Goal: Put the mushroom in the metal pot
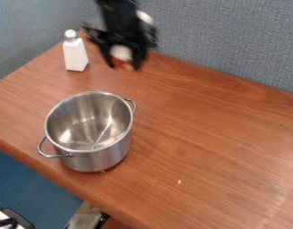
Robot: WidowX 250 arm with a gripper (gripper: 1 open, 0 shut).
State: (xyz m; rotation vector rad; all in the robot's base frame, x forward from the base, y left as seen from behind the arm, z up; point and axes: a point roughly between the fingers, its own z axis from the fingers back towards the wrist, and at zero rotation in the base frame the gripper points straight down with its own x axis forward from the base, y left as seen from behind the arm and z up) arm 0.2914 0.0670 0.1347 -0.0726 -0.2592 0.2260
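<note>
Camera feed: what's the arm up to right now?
The gripper is in the air above the back of the wooden table, holding the mushroom between its fingers, near the white bottle. The picture is blurred there. The metal pot sits empty near the table's front edge, so the mushroom has been picked up but isn't in the pot yet.

Black arm (117, 11), blurred; black two-finger pincer (121, 54), boxy fingers.

Even, soft lighting; low resolution. Claw (121, 55) heavily motion-blurred near top, just left of centre. Mild glare inside metal pot (89, 131); faint shadows on desk (209, 134).
</note>
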